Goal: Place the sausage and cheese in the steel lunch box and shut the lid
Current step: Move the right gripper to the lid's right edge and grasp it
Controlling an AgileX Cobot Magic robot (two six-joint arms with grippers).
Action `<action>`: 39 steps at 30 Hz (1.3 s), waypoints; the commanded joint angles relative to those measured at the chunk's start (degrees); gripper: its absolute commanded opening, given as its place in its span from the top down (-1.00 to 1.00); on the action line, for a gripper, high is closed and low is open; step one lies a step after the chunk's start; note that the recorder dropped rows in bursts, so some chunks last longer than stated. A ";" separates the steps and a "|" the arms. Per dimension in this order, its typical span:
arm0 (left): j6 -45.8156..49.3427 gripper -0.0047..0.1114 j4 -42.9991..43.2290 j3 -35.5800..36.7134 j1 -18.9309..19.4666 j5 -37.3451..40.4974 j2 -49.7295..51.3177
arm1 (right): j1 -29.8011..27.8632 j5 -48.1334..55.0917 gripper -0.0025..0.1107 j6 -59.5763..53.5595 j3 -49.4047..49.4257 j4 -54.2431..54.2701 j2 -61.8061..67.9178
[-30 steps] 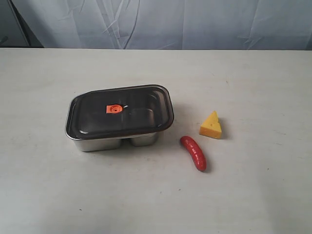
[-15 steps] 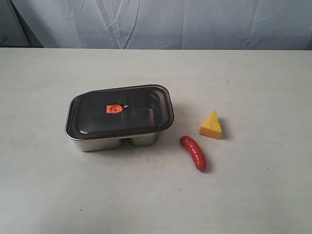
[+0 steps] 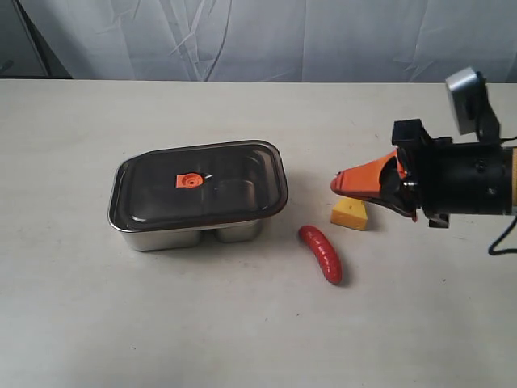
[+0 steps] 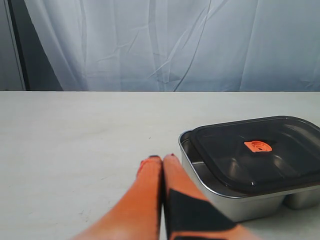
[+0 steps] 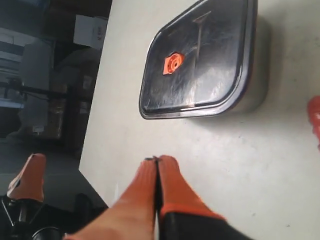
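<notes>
The steel lunch box (image 3: 170, 236) stands left of centre with the dark lid (image 3: 226, 190) lying on it, covering both compartments. The lid carries an orange valve (image 3: 189, 181). The red sausage (image 3: 321, 253) lies to the box's right, and the yellow cheese (image 3: 350, 215) lies just behind it. My right gripper (image 3: 335, 184) is shut and empty, its tip high above the table and hiding the wedge's top. My left gripper (image 4: 161, 159) is shut and empty, raised, with the box off to its right. It is outside the exterior view.
A pale wrinkled curtain (image 3: 266, 36) hangs behind the table (image 3: 242, 339). In the right wrist view the table edge (image 5: 92, 145) drops to a dark area with equipment, and the lid (image 5: 200, 65) and one end of the sausage (image 5: 315, 117) show.
My right arm has come in from the right, and its shut gripper now hangs over the cheese. The box, lid, sausage and cheese have not moved.
</notes>
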 commanded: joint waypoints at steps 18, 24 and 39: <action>0.05 0.92 0.17 0.30 0.06 -0.87 -0.36 | 6.71 1.31 -0.06 -1.40 -19.51 -2.28 25.64; 0.05 0.92 0.17 0.30 0.06 -0.87 -0.36 | 6.71 9.19 0.21 0.02 -20.24 -1.58 26.77; 0.05 0.92 0.17 0.30 0.06 -0.87 -0.36 | 7.00 2.37 0.28 -2.69 -20.24 5.46 33.41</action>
